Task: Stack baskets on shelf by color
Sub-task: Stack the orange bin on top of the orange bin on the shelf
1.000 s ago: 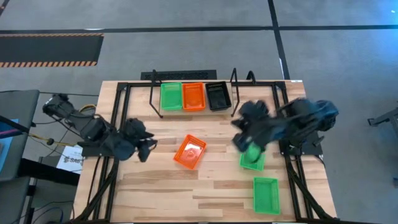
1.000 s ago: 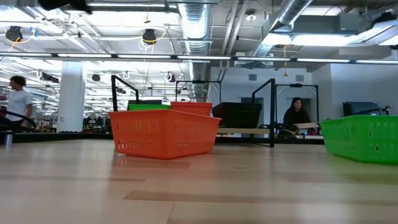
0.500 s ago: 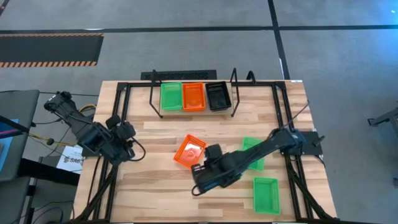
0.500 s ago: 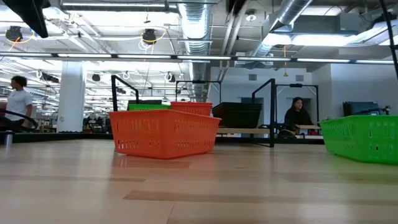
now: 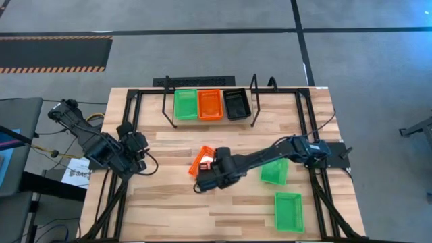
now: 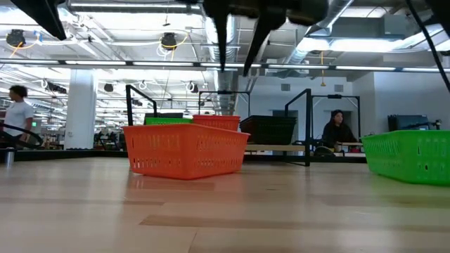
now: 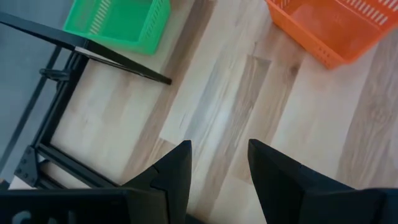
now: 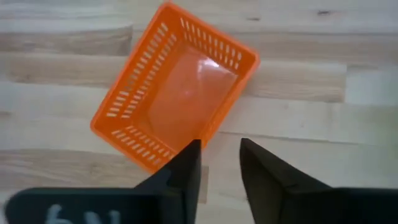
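Reaches the right tool (image 8: pixel 219 149) out over the middle of the counter (image 5: pixel 169 202), fingers apart and clamped on nothing. Hangs it above the near rim of the loose orange basket (image 5: pixel 200 161), clear of that rim as far as the low view tells. Covers part of that basket from above with the arm. Leaves the basket flat on the wood, open side up, turned askew to the counter's edges.

Keeps the left tool (image 7: pixel 219 149) near the counter's left edge, well apart from every basket, fingers (image 7: pixel 177 165) spread over bare wood and holding nothing.

On the shelf (image 5: pixel 166 101) at the counter's far side: a green basket (image 5: pixel 186 104), a second orange basket (image 5: pixel 210 104) and a black basket (image 5: pixel 236 103), side by side in that order from left to right, touching or nearly so, between the two end brackets.

On the right half of the counter: a second green basket (image 5: pixel 273 173) just beside the right arm, and a third green basket (image 5: pixel 289 211) nearer the front edge, apart from it.

In the low view: two dark fingers (image 6: pixel 223 39) coming down from above over the loose orange basket. Beyond the counter, a seated person (image 6: pixel 336 131) and a standing person (image 6: pixel 17 112) far off in the room.
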Available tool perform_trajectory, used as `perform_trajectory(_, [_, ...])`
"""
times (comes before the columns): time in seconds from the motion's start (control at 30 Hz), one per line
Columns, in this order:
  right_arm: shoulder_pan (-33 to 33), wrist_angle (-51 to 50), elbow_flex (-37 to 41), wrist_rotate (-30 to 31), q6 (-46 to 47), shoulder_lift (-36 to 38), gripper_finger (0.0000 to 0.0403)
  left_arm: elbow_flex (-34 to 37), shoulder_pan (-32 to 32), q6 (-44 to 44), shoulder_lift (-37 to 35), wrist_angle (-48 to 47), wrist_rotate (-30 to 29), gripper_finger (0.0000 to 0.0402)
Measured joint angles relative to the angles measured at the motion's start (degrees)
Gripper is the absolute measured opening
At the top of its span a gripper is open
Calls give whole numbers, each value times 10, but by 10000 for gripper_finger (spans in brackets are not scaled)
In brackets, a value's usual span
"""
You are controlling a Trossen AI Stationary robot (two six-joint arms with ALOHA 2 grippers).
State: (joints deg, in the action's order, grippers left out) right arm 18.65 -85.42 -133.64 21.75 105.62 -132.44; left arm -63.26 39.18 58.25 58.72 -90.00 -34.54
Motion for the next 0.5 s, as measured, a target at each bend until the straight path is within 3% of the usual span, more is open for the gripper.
perform_trajectory(0.27, [-27, -3, 1, -30, 11, -26, 212, 0, 0, -4, 0, 0, 0, 146])
perform_trajectory(0.5, [-26, 47, 2, -67, 38, -69, 217, 0, 0, -29, 0, 0, 0, 146])
